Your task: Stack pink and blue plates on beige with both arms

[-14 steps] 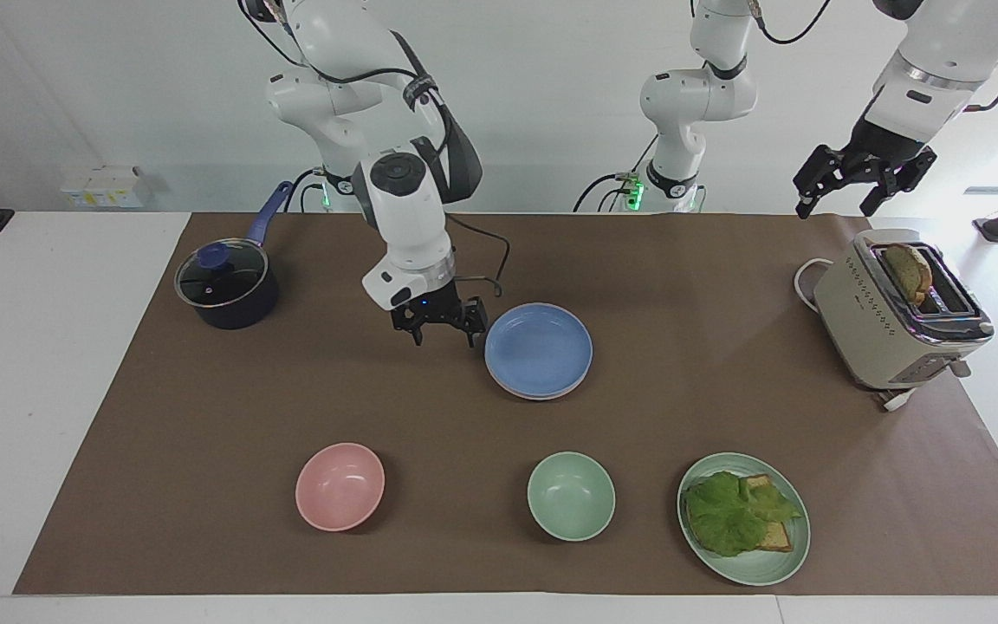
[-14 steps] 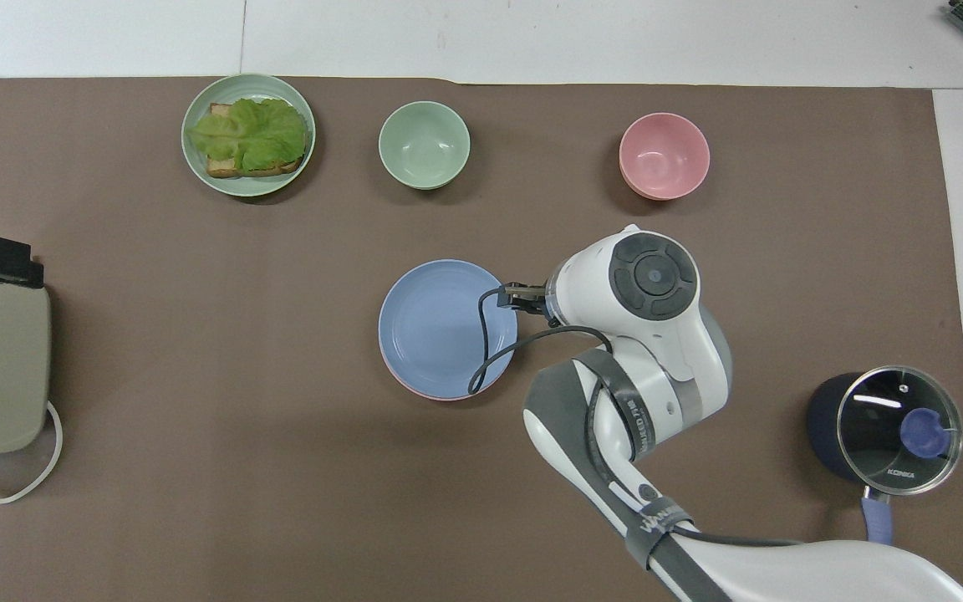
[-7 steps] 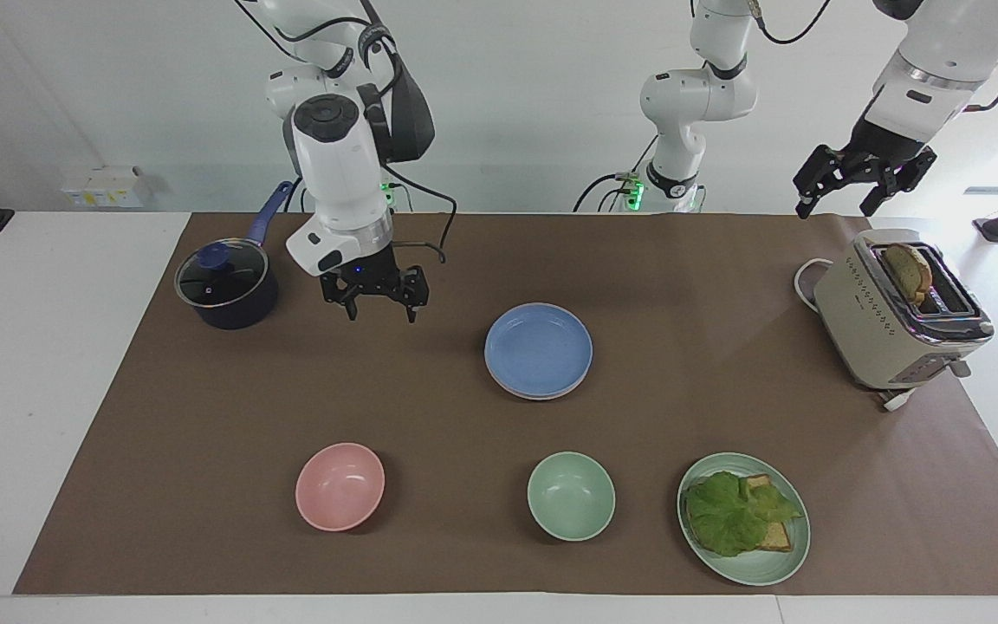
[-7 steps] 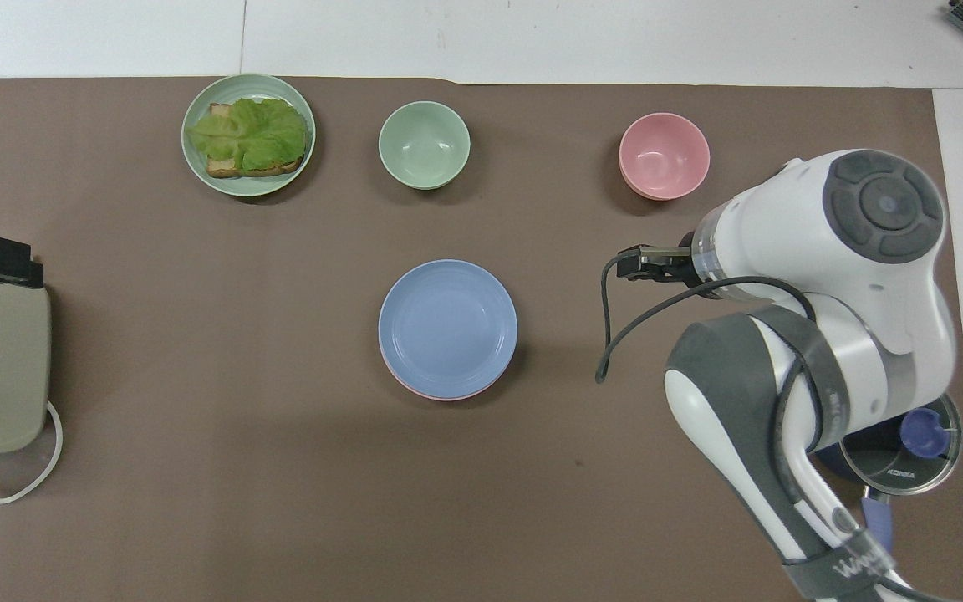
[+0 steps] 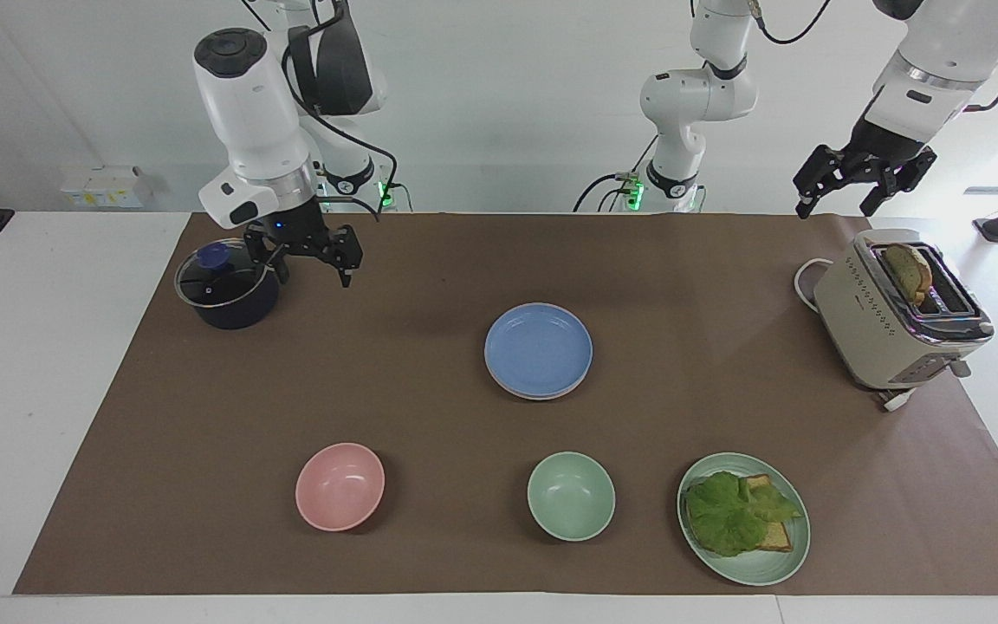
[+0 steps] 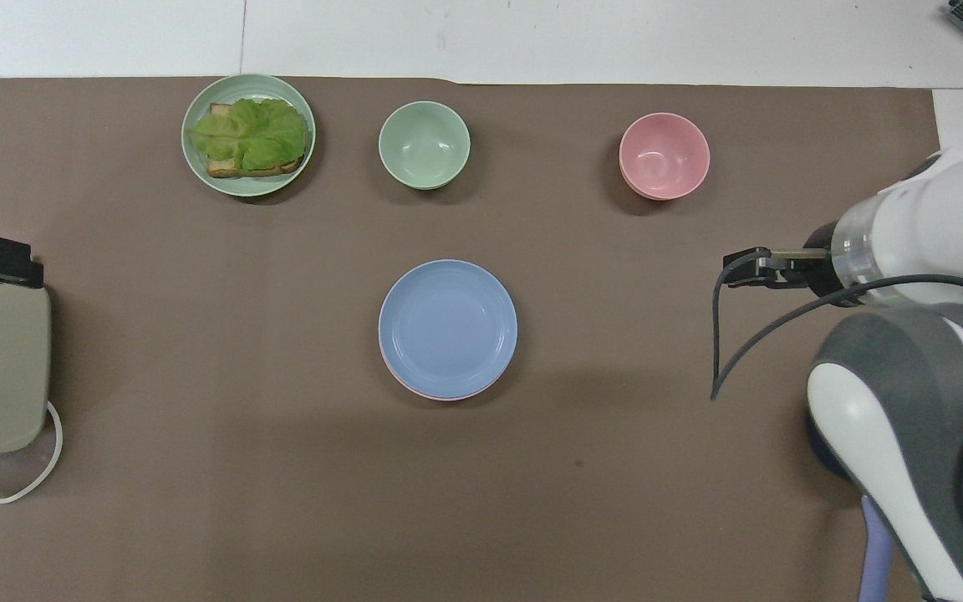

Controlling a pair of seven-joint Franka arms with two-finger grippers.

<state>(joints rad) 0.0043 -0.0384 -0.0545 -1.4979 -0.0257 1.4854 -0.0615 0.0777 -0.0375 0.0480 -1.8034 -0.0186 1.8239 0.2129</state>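
The right gripper (image 5: 312, 263) has pulled well clear of the stack, up and away toward the right arm's end of the worktop, and now hangs empty beside the dark lidded saucepan (image 5: 226, 289), fingers spread apart. A second ago it was right at the rim of the blue plate (image 5: 539, 348); that plate hasn't budged. It sits mid-mat on top of the pink plate (image 6: 415, 387), of which only a thin pink edge peeks out underneath. The beige plate can't be made out under those two. The left gripper (image 5: 861, 180) waits where it was, raised over the toaster (image 5: 889, 322) at the left arm's end, fingers apart too, holding nothing. Count-up: two arms, two plates visible in the stack, two bowls, one pink bowl (image 5: 340, 486) and one green bowl (image 5: 571, 496), one green plate (image 5: 767, 563) with lettuce and bread, one toaster with a slice standing in it, one saucepan.
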